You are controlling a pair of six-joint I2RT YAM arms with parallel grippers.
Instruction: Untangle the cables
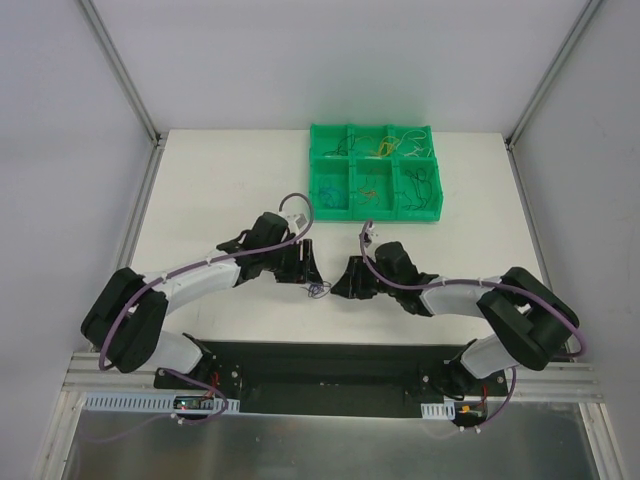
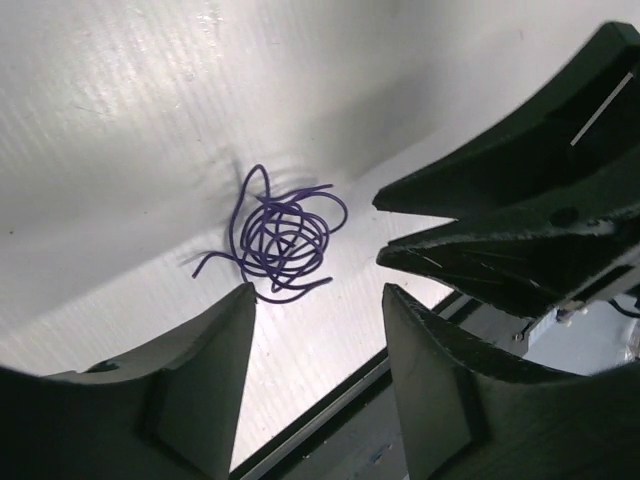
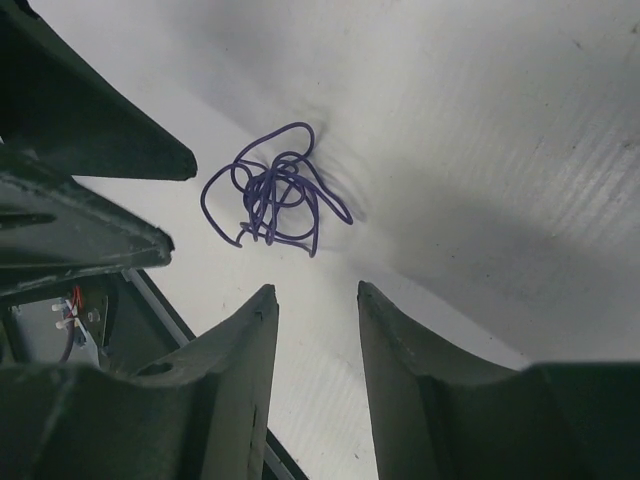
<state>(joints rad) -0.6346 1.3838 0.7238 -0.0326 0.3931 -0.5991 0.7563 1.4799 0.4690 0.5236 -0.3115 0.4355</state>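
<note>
**Inspector A:** Where is the purple cable knot found?

**Inspector B:** It is seen lying flat on the white table, in the middle of the near half. It lies between the two grippers and is held by neither. It is one loose tangle with several free ends sticking out.

**Inspector A:** How is the left gripper set against it?

**Inspector B:** Its jaws are spread wide with nothing between them. The knot is placed just beyond the fingertips. One strand end lies close beside the left finger; contact cannot be confirmed. In the top view this gripper is found just left of the knot.

**Inspector A:** And the right gripper?

**Inspector B:** It is also parted and empty. The knot lies ahead of its fingertips, apart from both. From above, the gripper is found just right of the knot.

**Inspector A:** Anything else noted?

**Inspector B:** A green tray is set at the far right, well apart from the knot. Thin coloured strands are seen in several compartments; they are too small to be told apart.
</note>
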